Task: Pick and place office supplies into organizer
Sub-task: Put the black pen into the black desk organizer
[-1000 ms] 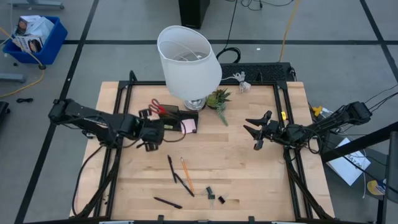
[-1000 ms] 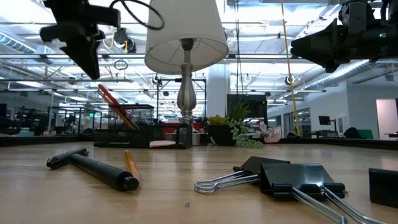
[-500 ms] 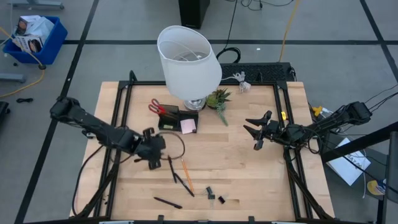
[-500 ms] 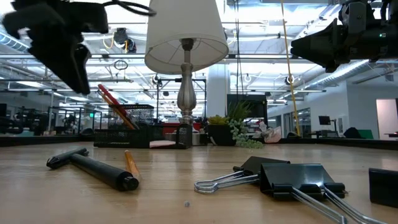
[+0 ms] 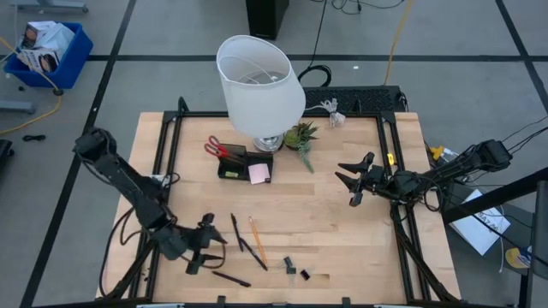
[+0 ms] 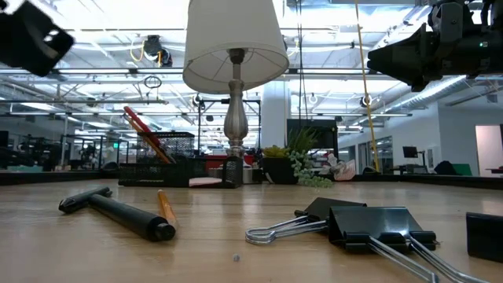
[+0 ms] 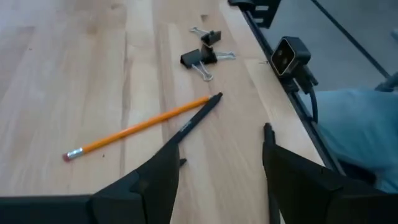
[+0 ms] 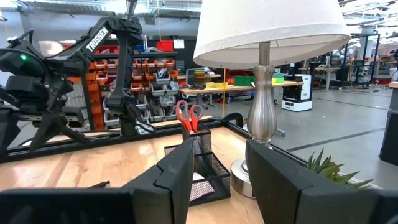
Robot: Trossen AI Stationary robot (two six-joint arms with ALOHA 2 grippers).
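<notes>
On the bench we count one pencil, three pens, three clips. Left tool, fingers apart, empty, at 7 o'clock; organizer at 11 o'clock, contents partly hidden.

Grey floor with dark tape lines surrounds the table; blue bin nearby.

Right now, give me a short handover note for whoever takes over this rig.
Left gripper: open, empty, low over the front left of the table near a black pen.
Right gripper: open, empty, waiting at the right side.
Done: red-handled scissors stand in the organizer; pink sticky-note pad lies in it.
Left: orange pencil, the black pens, binder clips, all loose on the table.
</notes>
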